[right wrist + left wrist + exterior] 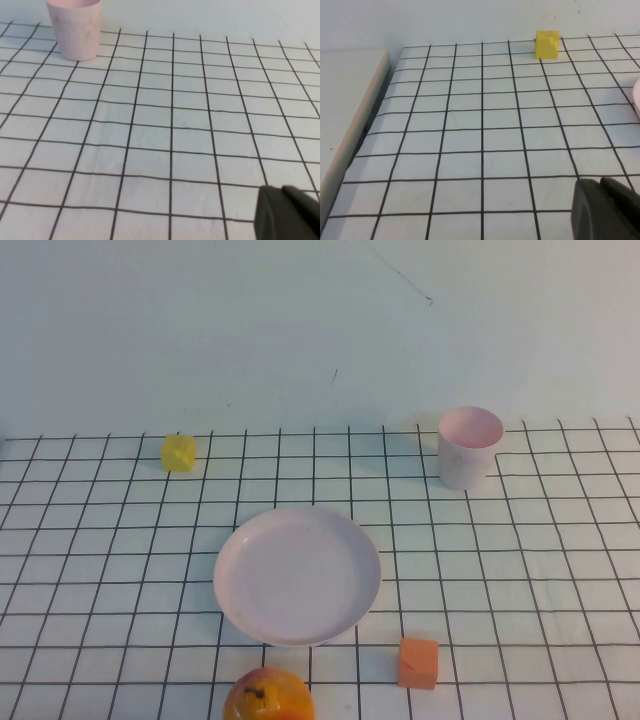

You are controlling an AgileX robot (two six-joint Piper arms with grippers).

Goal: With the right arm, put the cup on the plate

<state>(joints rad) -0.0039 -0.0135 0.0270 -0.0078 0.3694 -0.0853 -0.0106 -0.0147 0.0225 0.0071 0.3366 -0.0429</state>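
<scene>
White cloth with a black grid (560,570) covers the bench, and a plain pale wall stands behind it. I see the cup (469,447) upright near the far edge, toward the right corner, empty and touching nothing. The plate (297,575) lies in the middle, nearer the front edge, also empty, well apart from the cup. I think the cup stands free so that my right claw can reach it. A yellow cube (179,452) sits by the far edge on the left; an orange block (418,662) and a peach-like fruit (268,696) lie by the front edge. The right gripper (290,214) hovers low, pressed together and holding nothing, far from the cup. The left gripper (606,209) hangs low over the left side, fingers together, empty.
</scene>
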